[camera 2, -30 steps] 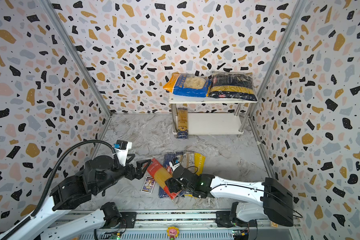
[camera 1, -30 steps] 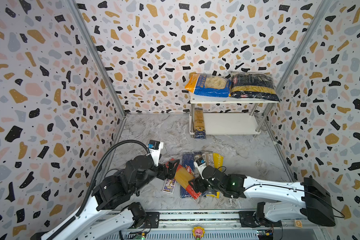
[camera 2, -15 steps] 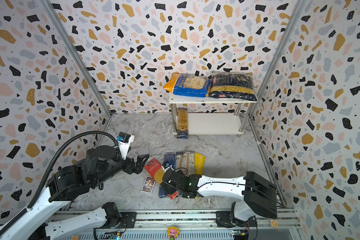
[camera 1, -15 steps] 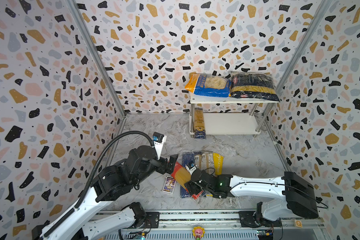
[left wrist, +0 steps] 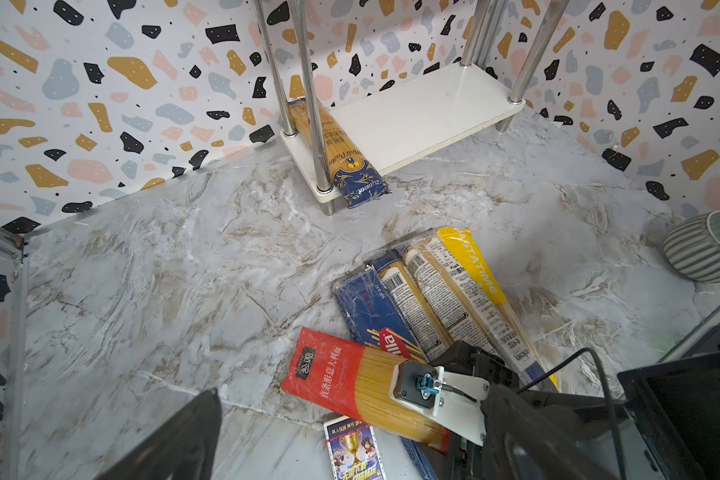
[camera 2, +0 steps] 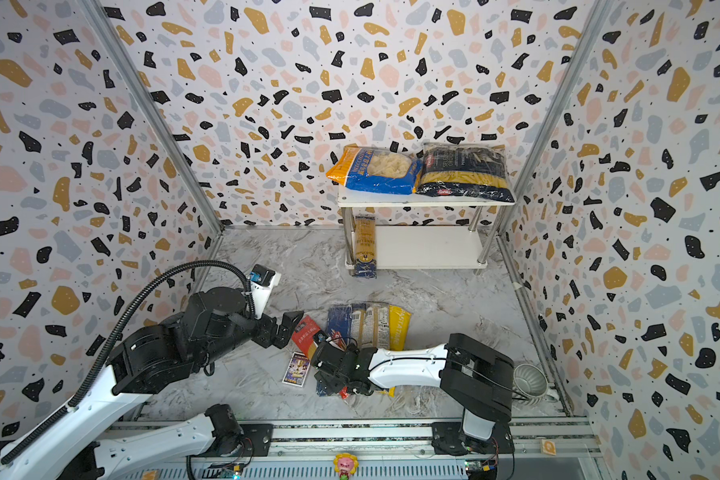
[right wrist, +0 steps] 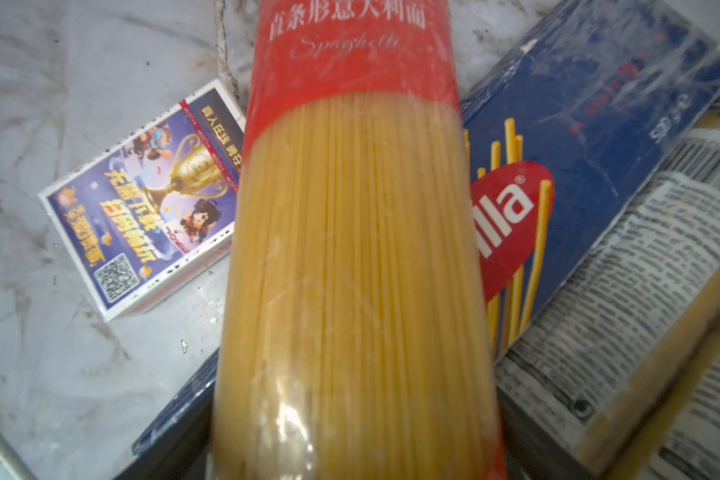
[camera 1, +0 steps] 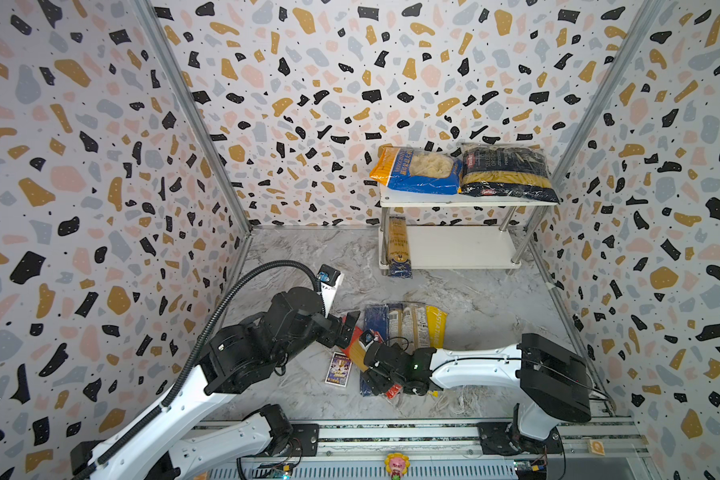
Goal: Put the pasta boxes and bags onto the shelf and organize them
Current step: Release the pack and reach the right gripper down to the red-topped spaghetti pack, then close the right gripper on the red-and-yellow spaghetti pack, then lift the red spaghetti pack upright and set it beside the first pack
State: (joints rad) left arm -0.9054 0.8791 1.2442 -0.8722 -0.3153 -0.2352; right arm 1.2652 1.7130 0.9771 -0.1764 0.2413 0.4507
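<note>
L gripper [camera 1: 346,330] spread wide, empty, held high, well clear of red spaghetti pack [left wrist: 341,374]; R gripper [camera 1: 371,374] sits over that pack (jaws hidden, can't tell if clamped).

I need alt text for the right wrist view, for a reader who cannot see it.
A red-topped spaghetti pack fills the middle, seen close, crossing over a blue Barilla box. A purple card lies on the marble floor, its edge hidden by the pack.

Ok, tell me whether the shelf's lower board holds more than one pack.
No, only one spaghetti pack lies on the lower board, at its left end.
</note>
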